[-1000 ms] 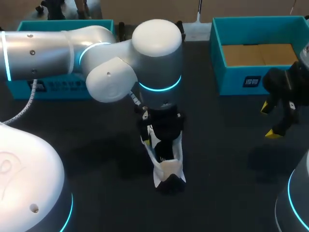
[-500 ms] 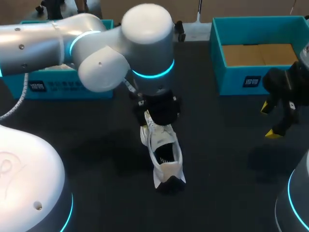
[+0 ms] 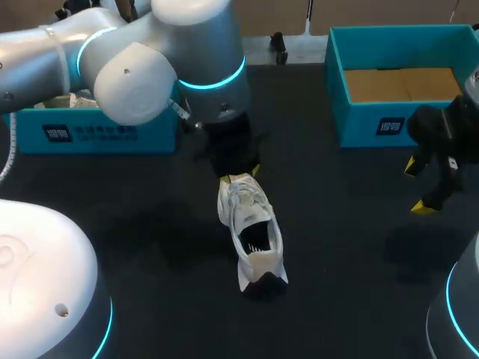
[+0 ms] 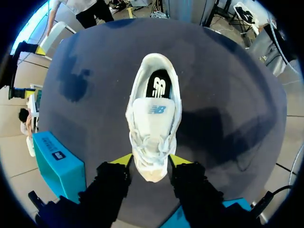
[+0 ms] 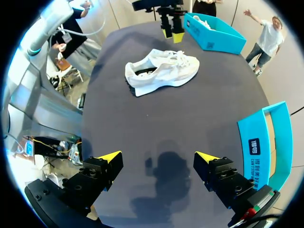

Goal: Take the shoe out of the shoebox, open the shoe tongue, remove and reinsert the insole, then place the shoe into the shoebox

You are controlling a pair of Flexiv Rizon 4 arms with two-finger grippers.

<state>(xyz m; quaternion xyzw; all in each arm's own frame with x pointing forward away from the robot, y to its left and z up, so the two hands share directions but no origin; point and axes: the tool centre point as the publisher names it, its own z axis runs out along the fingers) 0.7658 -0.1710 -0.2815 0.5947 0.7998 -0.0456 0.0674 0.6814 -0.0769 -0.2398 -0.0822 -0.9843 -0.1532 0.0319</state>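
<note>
A white sneaker [image 3: 251,228] lies upright at the table's middle, heel toward me. Its tongue lies flat over the laces, and a black insole [image 4: 159,85] shows in its mouth. My left gripper [image 3: 238,173] hangs just past the toe, well above the table. Its fingers stand apart either side of the toe tip in the left wrist view, with my left gripper [image 4: 150,161] half open, closing and not gripping the shoe. My right gripper [image 3: 418,187] hovers open at the table's right, far from the sneaker [image 5: 161,71], with nothing between its fingers.
A teal shoebox [image 3: 404,82] with a brown cardboard floor stands at the back right. A second teal box [image 3: 97,127] stands at the back left, behind my left arm. Bare dark tabletop lies between the shoe and my right gripper.
My left arm has risen and drawn back a little, from over the shoe to just past its toe. The shoe now lies uncovered in the same place. The right arm has not moved.
</note>
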